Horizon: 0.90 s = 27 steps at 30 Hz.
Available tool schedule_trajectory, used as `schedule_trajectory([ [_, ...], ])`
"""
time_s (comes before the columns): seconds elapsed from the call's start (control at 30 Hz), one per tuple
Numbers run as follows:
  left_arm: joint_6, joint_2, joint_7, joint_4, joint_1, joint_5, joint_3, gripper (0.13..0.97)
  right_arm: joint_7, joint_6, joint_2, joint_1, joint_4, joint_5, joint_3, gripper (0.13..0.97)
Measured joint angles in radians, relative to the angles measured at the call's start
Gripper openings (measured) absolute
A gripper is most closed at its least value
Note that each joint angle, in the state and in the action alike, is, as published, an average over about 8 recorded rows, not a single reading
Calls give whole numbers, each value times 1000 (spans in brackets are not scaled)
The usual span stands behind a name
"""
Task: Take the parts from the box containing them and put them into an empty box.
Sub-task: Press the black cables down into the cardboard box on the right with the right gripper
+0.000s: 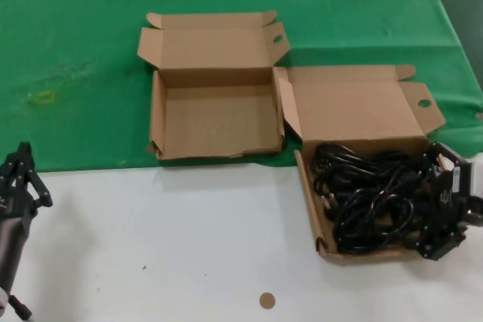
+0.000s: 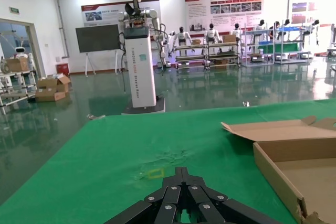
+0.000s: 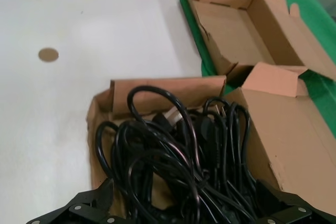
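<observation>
Black power cords [image 1: 370, 197] lie tangled in the longer cardboard box [image 1: 309, 194] at the right, its lid [image 1: 362, 107] standing open behind. My right gripper [image 1: 432, 201] is open at that box's right side, its fingers spread wide on either side of the cord heap without closing on it. In the right wrist view the gripper [image 3: 184, 203] has the cords [image 3: 173, 150] between its two fingers [image 3: 100, 198]. The empty box [image 1: 215, 122] sits to the left on the green cloth; it also shows in the right wrist view [image 3: 236, 30]. My left gripper [image 1: 23, 179] is shut and parked at the lower left.
A green cloth [image 1: 75, 50] covers the far half of the table; the near half is white [image 1: 166, 239]. A small brown disc [image 1: 266, 301] lies on the white part. A yellow mark [image 2: 155, 173] is on the cloth ahead of the left gripper [image 2: 182, 174].
</observation>
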Motion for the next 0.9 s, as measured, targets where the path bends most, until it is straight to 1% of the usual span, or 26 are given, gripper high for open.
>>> schedule_trajectory([
  [0.1, 0, 0, 0, 0, 0, 0, 0, 144, -20, -49, -28, 31, -38, -33, 9, 965],
  [0.4, 0, 0, 0, 0, 0, 0, 0, 144, -65, -146, -118, 121, -143, -123, 27, 918],
  [0.67, 0, 0, 0, 0, 0, 0, 0, 144, -94, -191, -185, 176, -223, -182, 31, 799],
  [0.7, 0, 0, 0, 0, 0, 0, 0, 144, -97, -195, -192, 181, -231, -188, 32, 799],
  [0.9, 0, 0, 0, 0, 0, 0, 0, 144, -105, -213, -220, 199, -258, -217, 38, 656],
])
